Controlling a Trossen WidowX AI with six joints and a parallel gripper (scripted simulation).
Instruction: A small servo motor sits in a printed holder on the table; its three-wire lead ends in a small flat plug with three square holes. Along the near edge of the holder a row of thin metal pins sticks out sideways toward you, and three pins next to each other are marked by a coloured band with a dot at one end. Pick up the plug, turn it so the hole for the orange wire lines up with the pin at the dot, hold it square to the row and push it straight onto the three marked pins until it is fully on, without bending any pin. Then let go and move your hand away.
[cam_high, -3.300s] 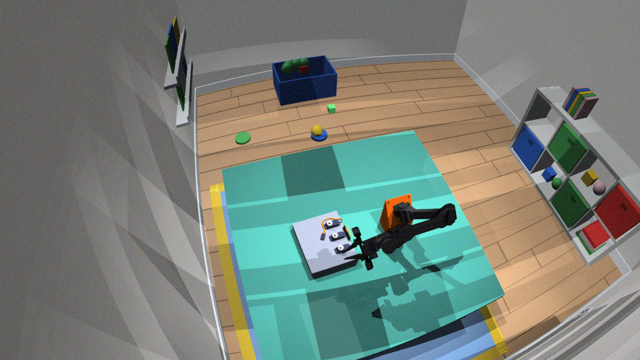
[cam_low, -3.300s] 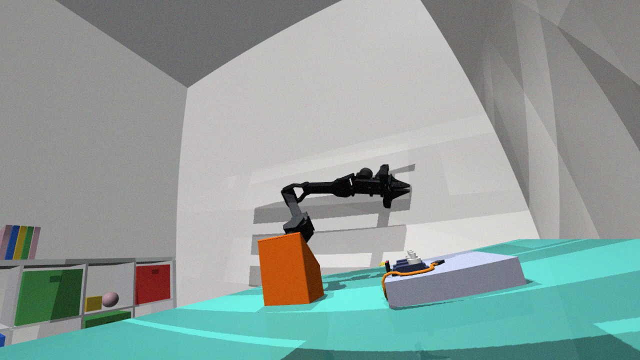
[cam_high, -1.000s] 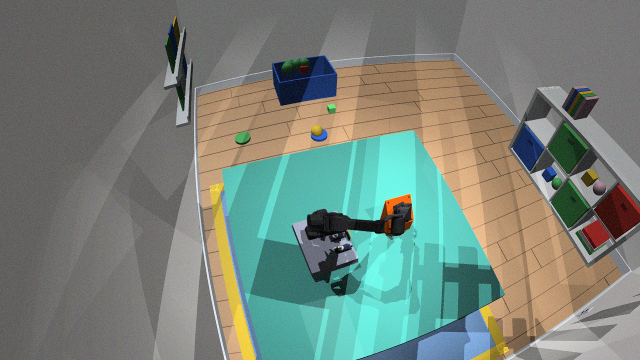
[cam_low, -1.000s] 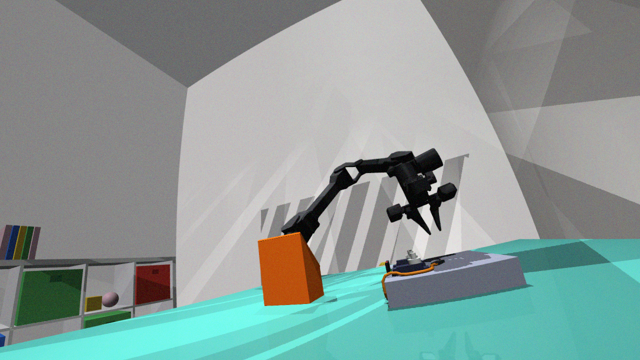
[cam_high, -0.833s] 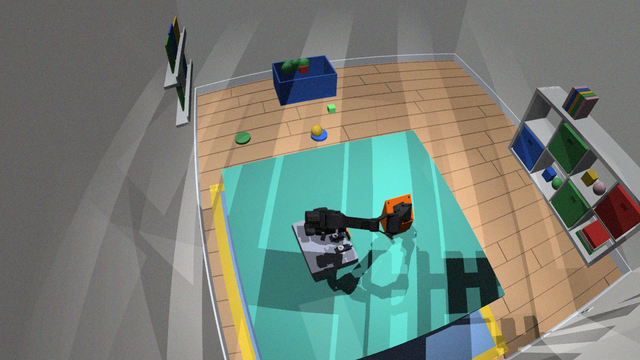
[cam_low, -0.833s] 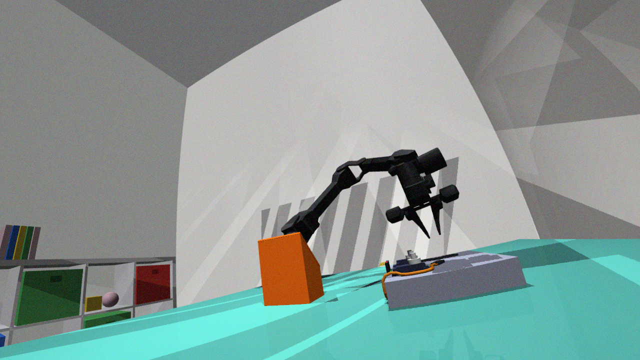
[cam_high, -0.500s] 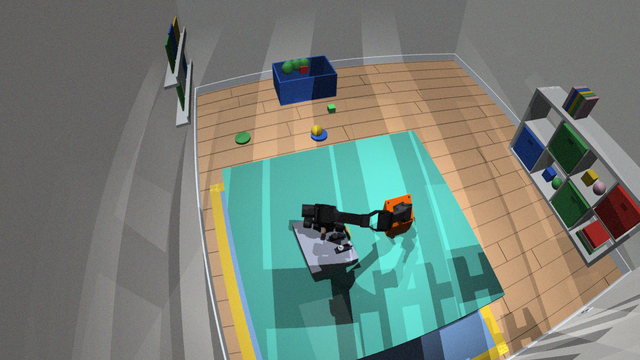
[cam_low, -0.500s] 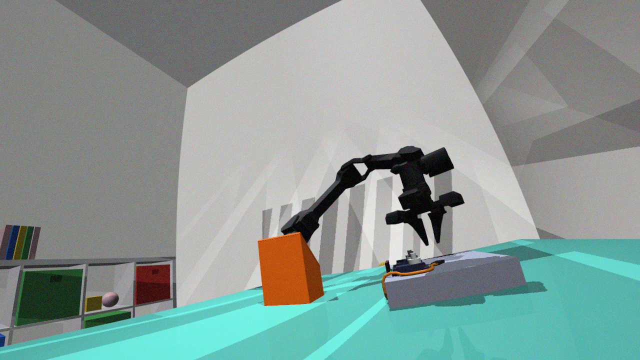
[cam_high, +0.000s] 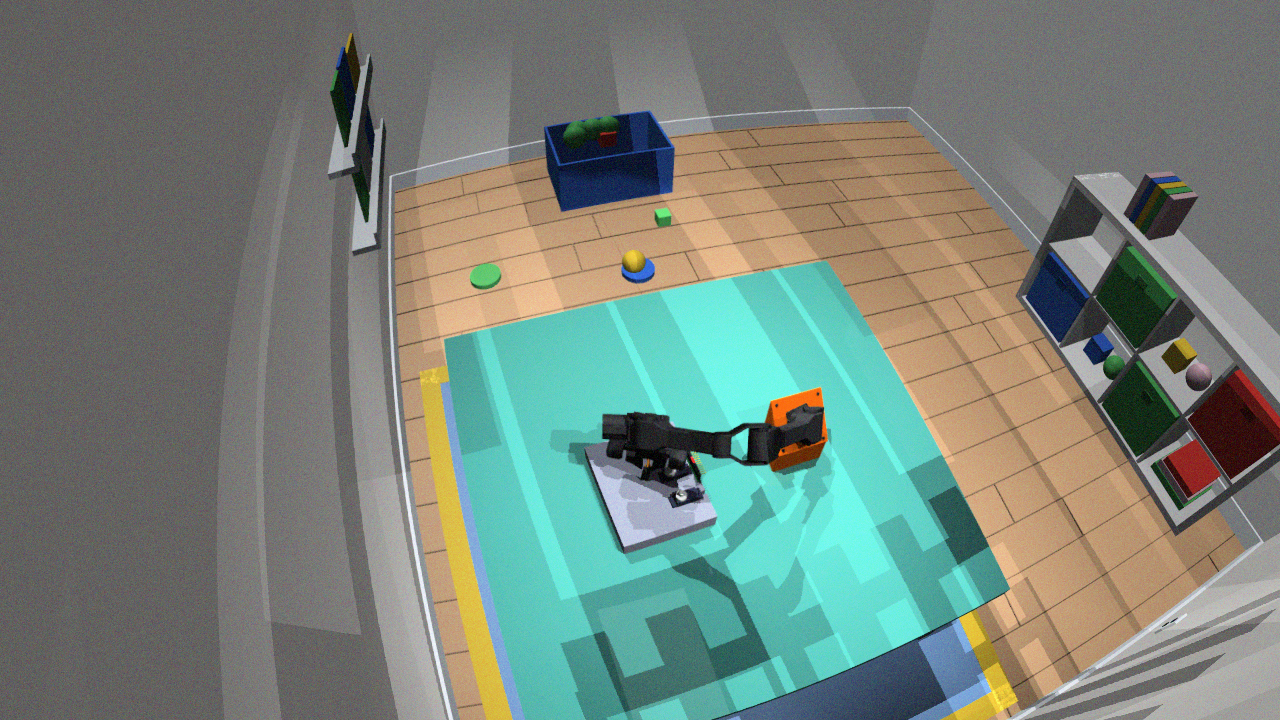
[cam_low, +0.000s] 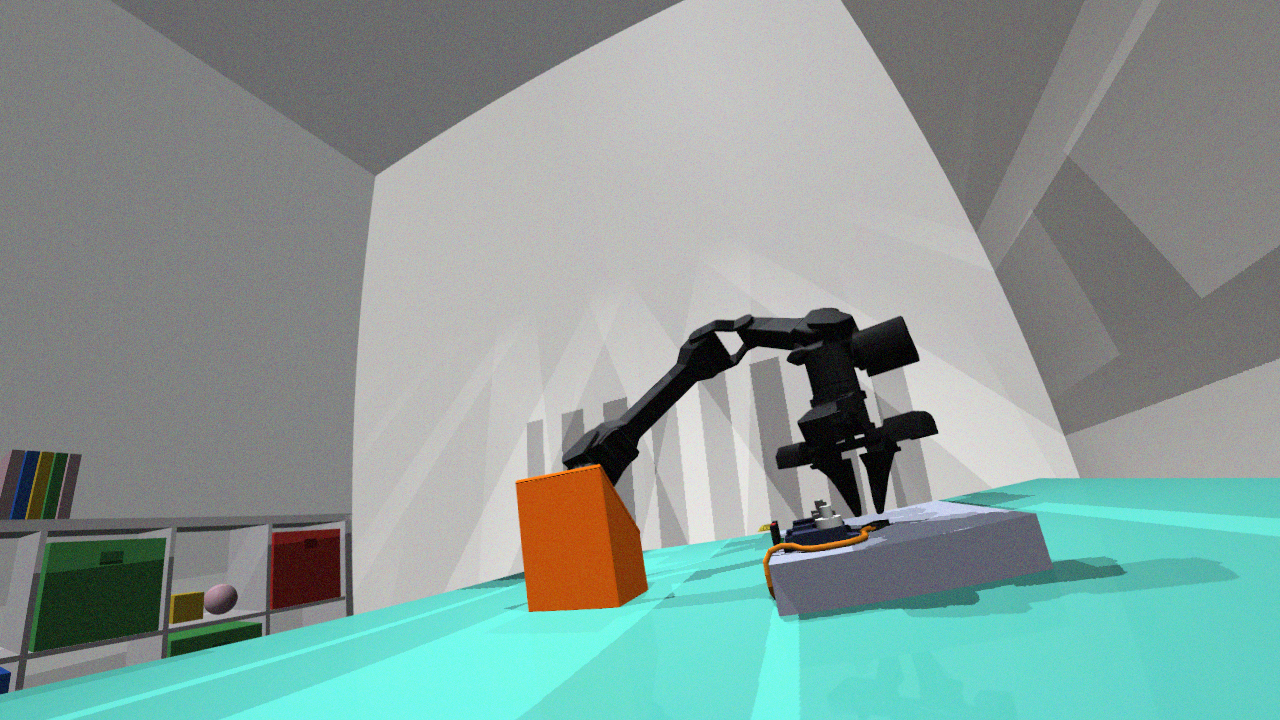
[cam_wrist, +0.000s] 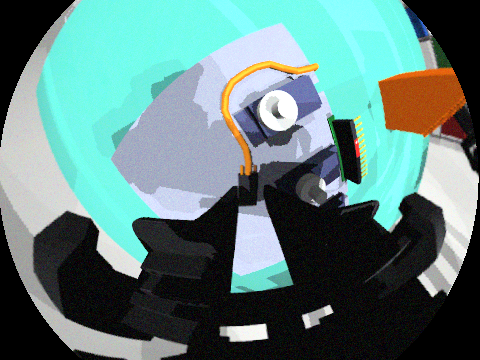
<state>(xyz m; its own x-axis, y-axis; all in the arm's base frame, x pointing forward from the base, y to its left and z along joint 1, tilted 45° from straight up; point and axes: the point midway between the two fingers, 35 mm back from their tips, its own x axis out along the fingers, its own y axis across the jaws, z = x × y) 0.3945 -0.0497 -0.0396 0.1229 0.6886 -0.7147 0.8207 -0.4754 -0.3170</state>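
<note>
Poised with black, tapered two-fingered gripper slightly spread, pointing down over pale lavender rectangular slab. Seen near the fingertips: small black rectangular plug on orange lead.

A yellow ball rests on a blue disc. A green disc and green cube lie apart on the floor.
</note>
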